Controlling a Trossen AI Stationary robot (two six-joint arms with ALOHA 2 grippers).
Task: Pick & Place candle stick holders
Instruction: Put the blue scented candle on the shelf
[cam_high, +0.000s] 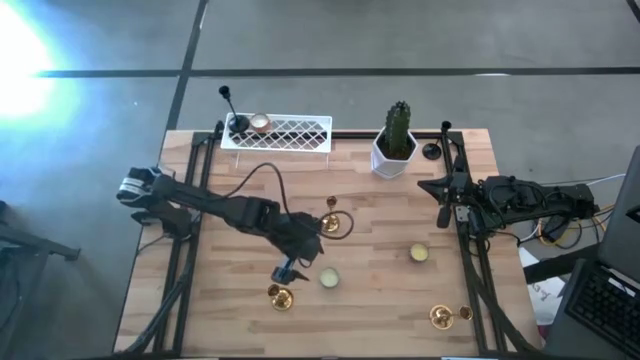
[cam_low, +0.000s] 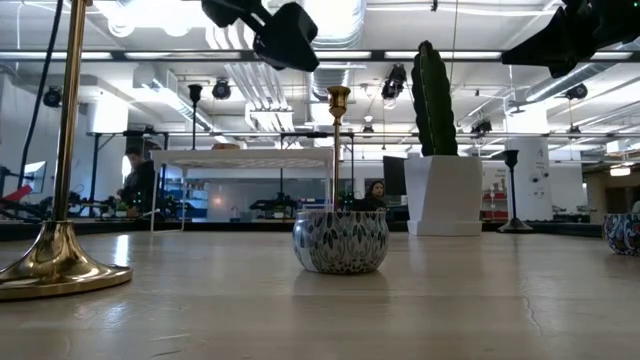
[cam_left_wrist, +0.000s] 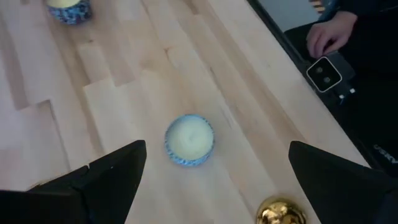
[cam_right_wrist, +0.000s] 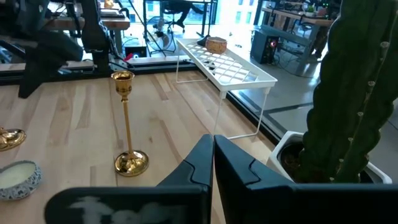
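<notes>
- A wooden table (cam_high: 380, 215) is seen from above, with two dark robot arms, one at each side.
- The left gripper (cam_high: 300, 248) hangs above the middle of the table with its fingers spread wide, holding nothing.
- Directly beneath it, in the left wrist view, sits a low round cup (cam_left_wrist: 189, 139) with a blue-and-white patterned wall and a pale cream filling; it stands upright between the two open fingers, untouched.
- Judged from its look, this cup is small, rigid and probably glass or ceramic: light, breakable and smooth-sided, so a grip across its outer wall seems safest.
- A tall gold stemmed holder (cam_right_wrist: 128, 124) stands upright near the table's middle; it looks stiff, shiny and top-heavy, best taken by the slim stem.
- A second gold holder (cam_high: 281, 294) sits near the front edge, a third (cam_high: 445, 316) at the front right, and another low cup (cam_high: 420, 254) toward the right.
- A white lattice tray (cam_high: 285, 132) at the back carries one cup and a black stemmed holder.
- The right gripper (cam_high: 445, 187) waits closed and empty at the right edge, near a potted cactus (cam_high: 397, 138).
- No brand, label or readable writing is visible.
</notes>
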